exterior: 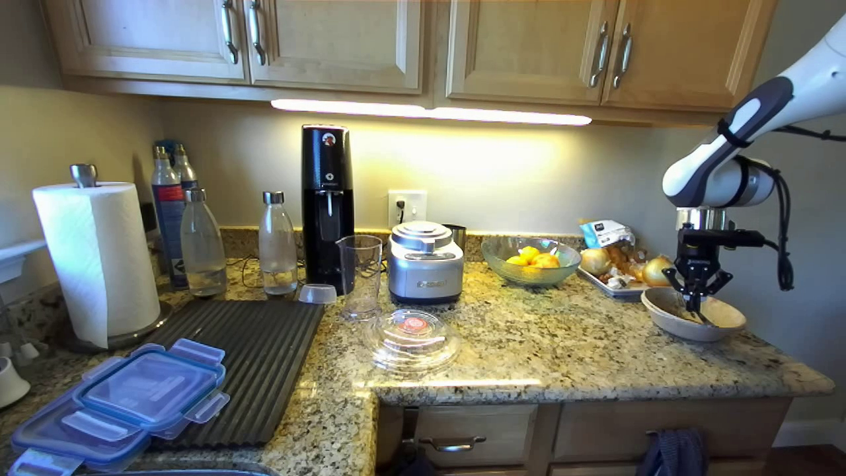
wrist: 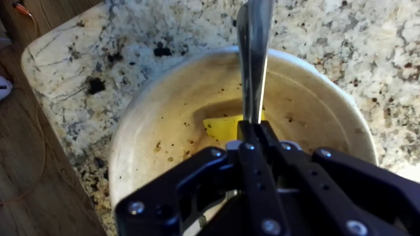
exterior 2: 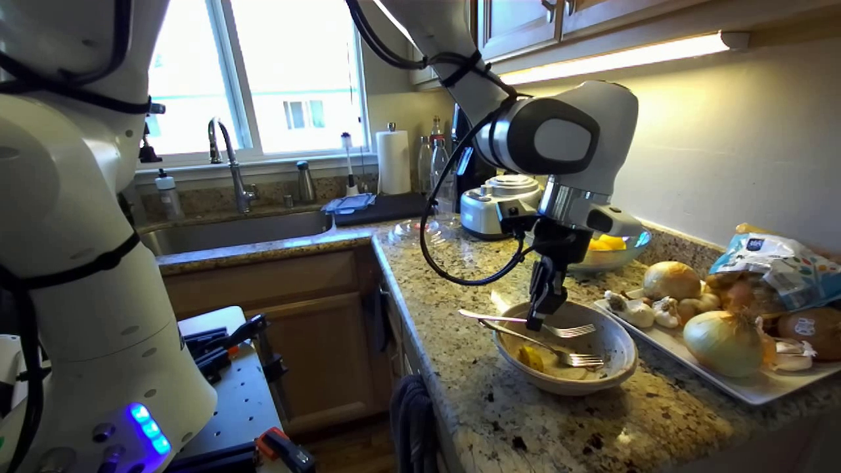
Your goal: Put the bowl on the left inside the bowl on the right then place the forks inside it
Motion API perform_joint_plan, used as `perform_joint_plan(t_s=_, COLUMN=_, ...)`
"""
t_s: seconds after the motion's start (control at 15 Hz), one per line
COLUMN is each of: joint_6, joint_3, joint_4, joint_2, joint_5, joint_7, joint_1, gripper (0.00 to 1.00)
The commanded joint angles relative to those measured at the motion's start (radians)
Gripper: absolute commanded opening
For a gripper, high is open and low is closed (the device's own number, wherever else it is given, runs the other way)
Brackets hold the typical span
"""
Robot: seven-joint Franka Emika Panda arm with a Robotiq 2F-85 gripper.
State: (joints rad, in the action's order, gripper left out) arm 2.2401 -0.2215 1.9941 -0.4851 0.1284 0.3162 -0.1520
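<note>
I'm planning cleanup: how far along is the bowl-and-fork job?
Done: the bowls look nested, with doubled rims in an exterior view. In hand: the shut gripper seems to pinch at least one of the forks. Left: probably just release, since two forks already reach inside.

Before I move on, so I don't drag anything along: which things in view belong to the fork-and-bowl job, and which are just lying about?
Part of the job:
two forks
stacked bowls
pincer

Just lying about:
yellow scrap in the upper bowl
onions
garlic
food bag
glass fruit bowl
silver appliance
clear jug
bottles
paper towels
blue lids
</note>
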Motion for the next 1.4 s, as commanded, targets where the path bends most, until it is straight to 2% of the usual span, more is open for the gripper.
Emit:
perform_joint_plan(t_s=0.0, joint_6=-0.049, joint_3=0.016, joint_4=-0.042, joint_2=-0.031, joint_5=0.03, joint_7=-0.005, joint_1=-0.023, gripper=0.07)
perform_joint_plan(t_s=0.2, joint_6=-0.065, joint_3=0.019, joint_4=-0.064, joint_2=-0.05, joint_5=0.037, joint_7=-0.003, joint_1=-0.023, gripper=0.07)
perform_joint_plan(t_s=0.33, joint_6=-0.085, joint_3=0.018, joint_4=-0.075, joint_2=-0.052, joint_5=0.039, joint_7=0.003, joint_1=-0.021, gripper=0.34)
perform_joint_plan(t_s=0.67, joint_6=-0.1, joint_3=0.009, joint_4=-0.071, joint_2=-0.016, joint_5=0.018, joint_7=0.018, joint_1=-0.003, gripper=0.65)
perform_joint_plan(t_s=1.0, joint_6=-0.042, joint_3=0.011, joint_4=-0.007, joint_2=0.066, joint_5=-0.026, joint_7=0.025, joint_1=0.045, gripper=0.97)
perform_joint_plan(t_s=1.33, joint_6=0.113, joint_3=0.026, joint_4=0.122, joint_2=0.199, joint_5=-0.142, joint_7=0.031, joint_1=0.132, gripper=1.0)
